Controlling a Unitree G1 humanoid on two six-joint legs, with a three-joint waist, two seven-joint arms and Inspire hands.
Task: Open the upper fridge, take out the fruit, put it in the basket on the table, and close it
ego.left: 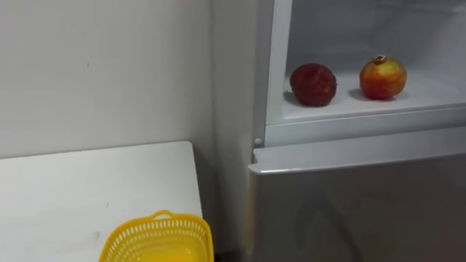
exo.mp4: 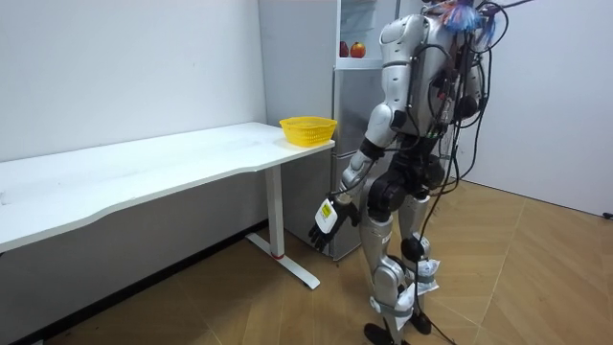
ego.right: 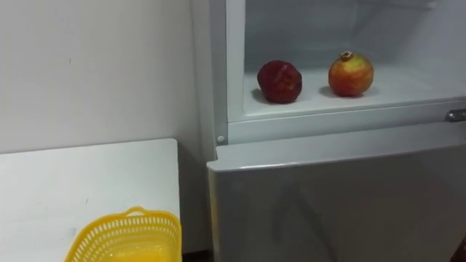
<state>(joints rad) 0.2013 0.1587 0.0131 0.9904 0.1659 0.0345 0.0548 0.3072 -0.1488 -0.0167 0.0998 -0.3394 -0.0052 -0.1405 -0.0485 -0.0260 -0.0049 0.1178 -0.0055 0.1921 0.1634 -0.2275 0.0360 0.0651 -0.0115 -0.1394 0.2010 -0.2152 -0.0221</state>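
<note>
The upper fridge compartment [ego.left: 364, 135] stands open in front of me. Two pomegranates rest on its white shelf [ego.left: 429, 96]: a dark red one [ego.left: 313, 84] on the left and an orange-red one [ego.left: 382, 77] to its right, a little apart. In the room view I stand upright facing the fridge [exo.mp4: 347, 115], and both fruits [exo.mp4: 351, 49] show as small red spots in the open compartment. My left hand [exo.mp4: 326, 220] hangs low at my side with relaxed fingers, holding nothing, well below the shelf.
A yellow plastic basket [ego.left: 156, 236] sits at the near corner of the white table [ego.left: 87, 189], left of the fridge. The lower fridge door [ego.left: 357, 204] is closed. A narrow gap separates table and fridge. Wooden floor [exo.mp4: 508, 268] lies open behind me.
</note>
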